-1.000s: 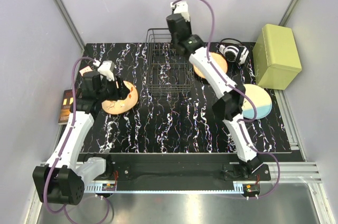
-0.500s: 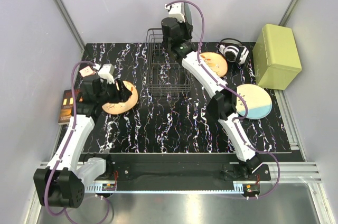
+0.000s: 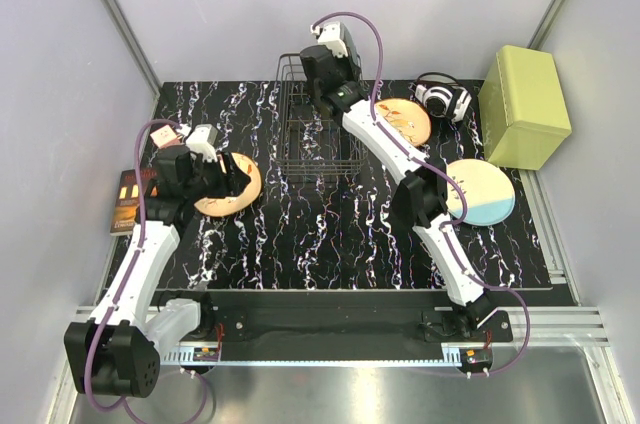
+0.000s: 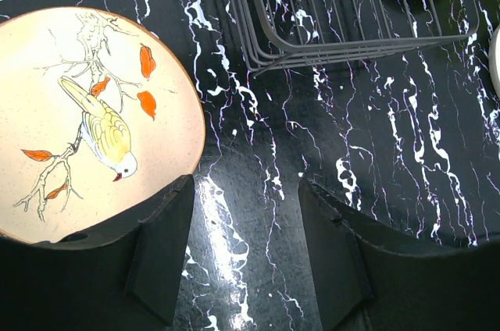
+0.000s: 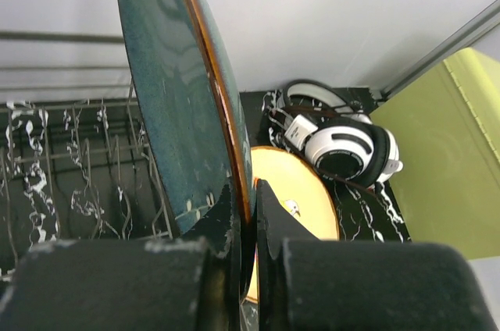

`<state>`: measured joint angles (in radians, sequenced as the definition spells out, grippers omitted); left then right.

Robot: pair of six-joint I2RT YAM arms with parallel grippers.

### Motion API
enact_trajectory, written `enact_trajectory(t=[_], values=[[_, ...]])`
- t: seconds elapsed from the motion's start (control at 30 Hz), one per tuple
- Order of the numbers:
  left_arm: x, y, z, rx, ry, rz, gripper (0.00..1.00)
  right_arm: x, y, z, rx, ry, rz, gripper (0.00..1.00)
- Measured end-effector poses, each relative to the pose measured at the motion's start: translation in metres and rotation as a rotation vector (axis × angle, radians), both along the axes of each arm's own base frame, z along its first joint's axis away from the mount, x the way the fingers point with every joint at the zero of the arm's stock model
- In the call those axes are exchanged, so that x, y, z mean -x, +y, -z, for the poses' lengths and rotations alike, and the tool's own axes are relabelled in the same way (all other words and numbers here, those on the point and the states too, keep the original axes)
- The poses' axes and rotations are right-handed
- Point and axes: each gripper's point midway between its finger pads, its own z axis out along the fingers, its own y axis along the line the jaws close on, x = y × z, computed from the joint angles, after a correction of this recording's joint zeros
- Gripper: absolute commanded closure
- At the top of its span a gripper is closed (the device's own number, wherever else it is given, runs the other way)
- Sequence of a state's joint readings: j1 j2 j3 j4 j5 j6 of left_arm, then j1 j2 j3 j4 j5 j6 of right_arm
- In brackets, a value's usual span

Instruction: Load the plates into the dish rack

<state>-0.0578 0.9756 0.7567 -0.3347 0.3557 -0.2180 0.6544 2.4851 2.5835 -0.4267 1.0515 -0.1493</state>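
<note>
Rack: your dish rack [image 3: 318, 139], far middle of the surface [image 3: 330, 234], shows no plate inside in the top view.
Right tool: your right tool [image 5: 248, 208] pinches the dark teal plate [image 5: 176, 112] by its rim, upright, at the rack's far end; no slot contact visible.
Left tool: your left tool [image 4: 246, 257] is spread wide, well above the surface by the orange bird plate [image 4: 86, 120], which lies flat left of the rack.
Waiting: the second orange plate [image 3: 412, 122] and cream-and-blue plate [image 3: 485, 192] lie flat right of the rack.
Progress: likely none loaded; one nearly in, three left.

R pincer [image 5: 244, 218], teal plate [image 5: 176, 112] moved over rack [image 3: 322, 144].
</note>
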Motion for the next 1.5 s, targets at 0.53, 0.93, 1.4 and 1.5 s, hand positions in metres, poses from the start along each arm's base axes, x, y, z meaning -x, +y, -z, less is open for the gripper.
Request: enact_trajectory(t=[0.53,0.93,1.4,1.5], values=[[0.001,0.0,0.004,-0.001,0.005,0.0,0.4,-0.009,0.015,0.053,-0.023,0.065,-0.027,1.0],[0.0,0.002,0.008,-0.005,0.016,-0.004,0.22,-0.016,0.024,0.082,-0.042,0.076,-0.032,0.62],[-0.031,0.04,0.034,-0.2,0.146,-0.1,0.16,0.026,0.008,0.02,-0.086,0.13,-0.07,0.32],[-0.051,0.048,0.049,-0.245,0.2,-0.102,0.16,0.058,-0.001,0.0,-0.143,0.201,-0.104,0.17]])
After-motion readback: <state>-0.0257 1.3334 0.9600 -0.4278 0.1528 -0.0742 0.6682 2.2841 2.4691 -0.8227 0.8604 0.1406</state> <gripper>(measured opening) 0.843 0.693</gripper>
